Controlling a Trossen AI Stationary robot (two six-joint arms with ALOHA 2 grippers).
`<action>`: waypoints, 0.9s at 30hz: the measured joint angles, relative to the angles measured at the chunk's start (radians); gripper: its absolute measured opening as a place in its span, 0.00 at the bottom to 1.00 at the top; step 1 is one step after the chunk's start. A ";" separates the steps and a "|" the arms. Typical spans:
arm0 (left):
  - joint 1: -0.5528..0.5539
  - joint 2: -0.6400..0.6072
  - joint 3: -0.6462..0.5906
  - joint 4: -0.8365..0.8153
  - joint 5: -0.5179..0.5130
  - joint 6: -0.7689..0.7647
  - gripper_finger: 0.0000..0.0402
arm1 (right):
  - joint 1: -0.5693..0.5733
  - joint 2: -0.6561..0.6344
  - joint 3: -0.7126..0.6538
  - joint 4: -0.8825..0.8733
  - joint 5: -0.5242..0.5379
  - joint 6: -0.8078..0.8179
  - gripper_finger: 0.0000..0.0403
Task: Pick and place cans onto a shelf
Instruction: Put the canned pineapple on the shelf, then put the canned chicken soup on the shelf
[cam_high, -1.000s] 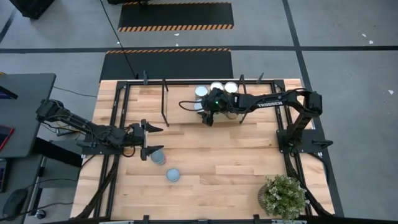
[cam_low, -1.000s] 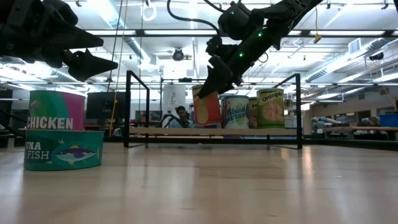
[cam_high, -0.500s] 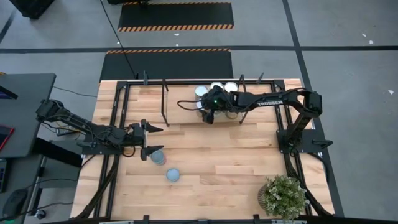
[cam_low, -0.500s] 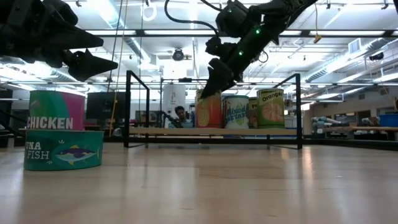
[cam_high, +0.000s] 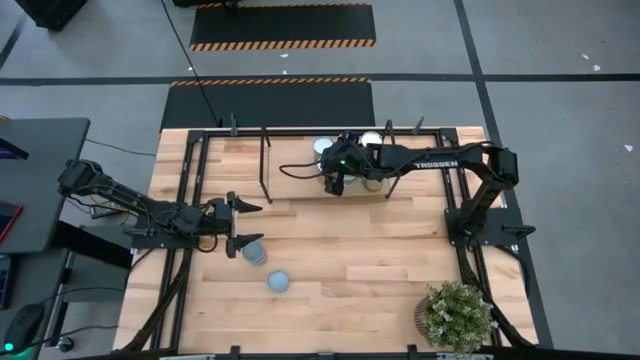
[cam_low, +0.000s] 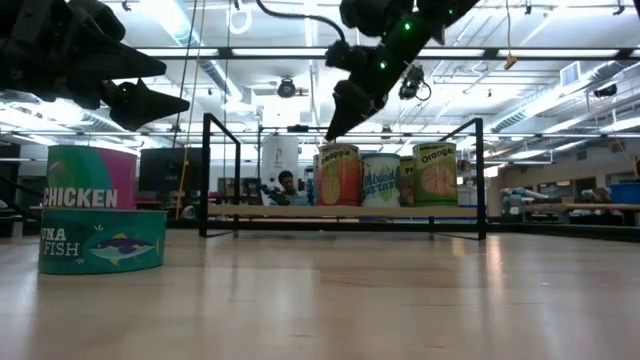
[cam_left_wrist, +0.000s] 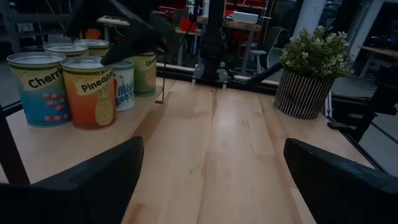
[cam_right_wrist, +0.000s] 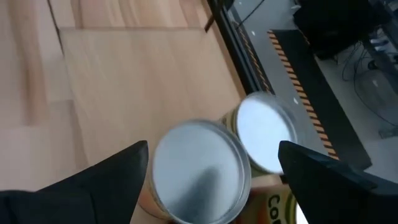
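From above, my right gripper (cam_high: 335, 181) hangs over the cluster of cans (cam_high: 345, 158) on the shelf (cam_high: 290, 170), jaws spread with nothing in them; my arm there reads "TROSSEN". My left gripper (cam_high: 240, 222) waits over the tabletop (cam_high: 400, 270) with jaws wide, beside two cans still to be moved (cam_high: 256, 252) (cam_high: 278, 282). I judge the risk is my right fingers clipping a rim while rising, tipping a can into its neighbours.

At table height, the right gripper (cam_low: 345, 108) sits just above the orange can (cam_low: 338, 175), apart from it. Further right stands one marked "Orange" (cam_low: 437, 172). Near the left gripper (cam_low: 150, 100), a tin (cam_low: 92, 177) reads "CHICKEN" standing behind a teal tin (cam_low: 102, 240) reading "TUNA FISH"; a careless grab could topple either tin.

From my left wrist, labels read "Cherr…" (cam_left_wrist: 34, 88) and "Pineapp…" (cam_left_wrist: 88, 92); a potted plant (cam_left_wrist: 309, 71) stands well apart.

From my right wrist, two silver lids (cam_right_wrist: 198, 171) (cam_right_wrist: 266, 132) lie between my spread fingers (cam_right_wrist: 118, 171), close together, so a sideways drift could knock them.
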 joint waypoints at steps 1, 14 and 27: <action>0.000 0.000 0.000 0.000 0.000 0.000 0.98 | 0.006 0.000 0.013 -0.009 0.000 0.000 0.91; 0.000 0.000 0.004 -0.014 0.000 0.050 0.98 | 0.168 0.000 0.063 0.091 -0.105 0.064 0.91; -0.042 0.047 0.314 -0.608 0.191 -0.063 0.97 | 0.378 0.001 -0.001 0.165 -0.041 0.200 0.90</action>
